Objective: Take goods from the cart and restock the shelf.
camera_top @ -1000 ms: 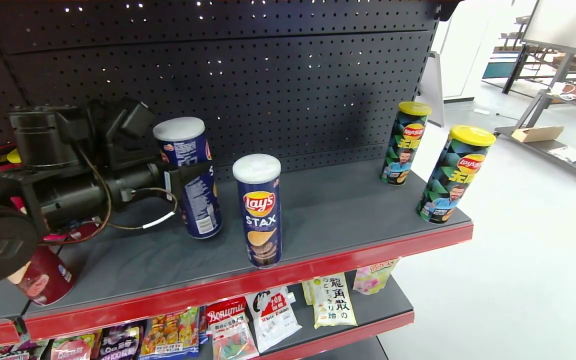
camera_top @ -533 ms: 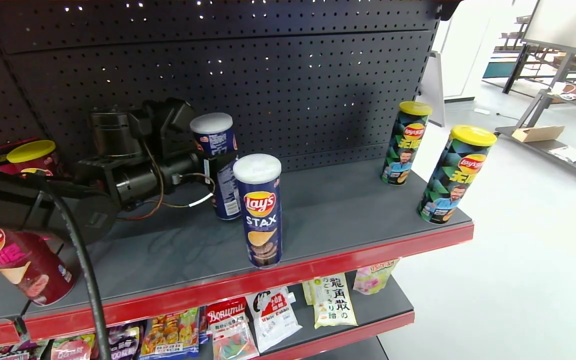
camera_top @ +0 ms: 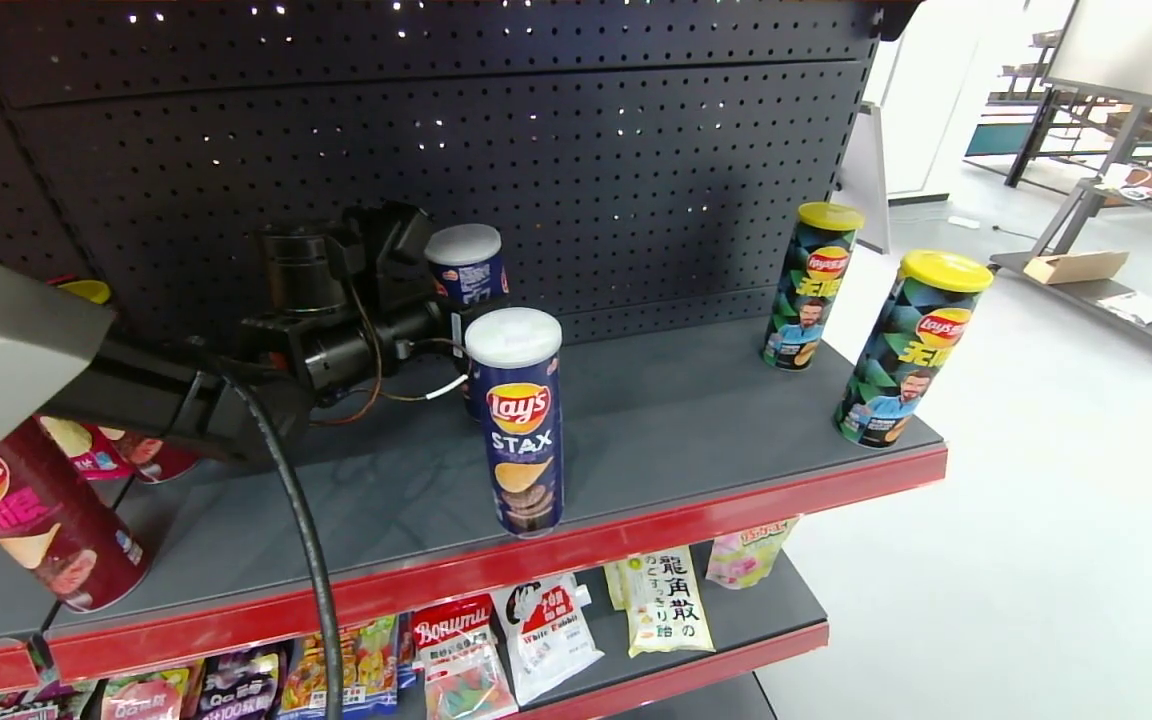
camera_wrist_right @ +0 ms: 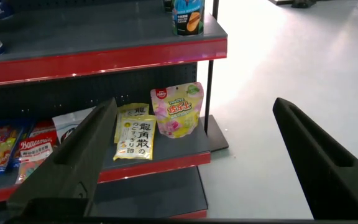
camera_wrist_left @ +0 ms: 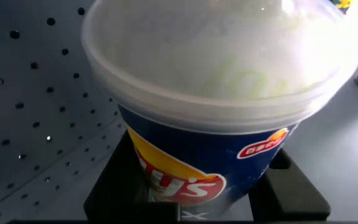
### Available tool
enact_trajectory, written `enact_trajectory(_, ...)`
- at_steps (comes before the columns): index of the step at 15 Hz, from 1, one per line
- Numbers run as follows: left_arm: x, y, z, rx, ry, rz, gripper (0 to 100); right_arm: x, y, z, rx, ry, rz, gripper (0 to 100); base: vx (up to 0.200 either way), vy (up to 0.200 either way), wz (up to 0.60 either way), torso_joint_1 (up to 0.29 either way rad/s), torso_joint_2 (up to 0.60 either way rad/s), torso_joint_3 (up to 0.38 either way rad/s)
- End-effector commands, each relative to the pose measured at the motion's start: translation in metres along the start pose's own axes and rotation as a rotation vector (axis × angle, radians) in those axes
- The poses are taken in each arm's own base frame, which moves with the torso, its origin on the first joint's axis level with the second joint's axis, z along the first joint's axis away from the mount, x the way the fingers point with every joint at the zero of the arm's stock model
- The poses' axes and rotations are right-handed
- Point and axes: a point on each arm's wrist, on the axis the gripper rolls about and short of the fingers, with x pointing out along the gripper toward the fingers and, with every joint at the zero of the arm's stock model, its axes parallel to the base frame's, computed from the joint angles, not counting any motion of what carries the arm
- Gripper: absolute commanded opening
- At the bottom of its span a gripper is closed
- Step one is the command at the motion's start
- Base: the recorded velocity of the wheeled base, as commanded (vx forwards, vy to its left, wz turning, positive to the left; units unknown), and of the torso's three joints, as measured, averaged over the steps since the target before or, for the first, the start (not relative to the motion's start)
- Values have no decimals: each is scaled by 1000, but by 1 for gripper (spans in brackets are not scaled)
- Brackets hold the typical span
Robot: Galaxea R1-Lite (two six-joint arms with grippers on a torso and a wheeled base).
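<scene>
Chip can (camera_top: 468,270) upright, long axis vertical, clamped in L gripper (camera_top: 456,326) at shelf (camera_top: 696,420) rear, just behind front can (camera_top: 521,420); base hidden. R gripper (camera_wrist_right: 194,106) spread wide, empty, well apart, down by lower shelves (camera_wrist_right: 154,168).

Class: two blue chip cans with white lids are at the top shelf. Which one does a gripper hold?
The rear blue can, by the pegboard: the left gripper clamps its sides. The front blue can stands free near the shelf's red edge.

Shelf (camera_top: 656,420), perhaps seven chip cans (camera_top: 521,430)
</scene>
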Motion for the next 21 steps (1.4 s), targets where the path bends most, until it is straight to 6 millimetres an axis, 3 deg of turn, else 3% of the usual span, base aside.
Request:
enact_trajectory(1, 10, -4, -13, -5, 20, -14, 0, 0, 0, 0, 0, 2, 1, 100, 0, 0, 0, 0, 0, 0)
enact_trajectory(6, 18, -4, -13, 1, 5, -20, 0, 0, 0, 0, 0, 2, 1, 100, 0, 0, 0, 0, 0, 0)
enact_trajectory(21, 20, -6, -14, -17, 13, -27, 0, 0, 0, 0, 0, 0, 1, 100, 0, 0, 0, 0, 0, 0)
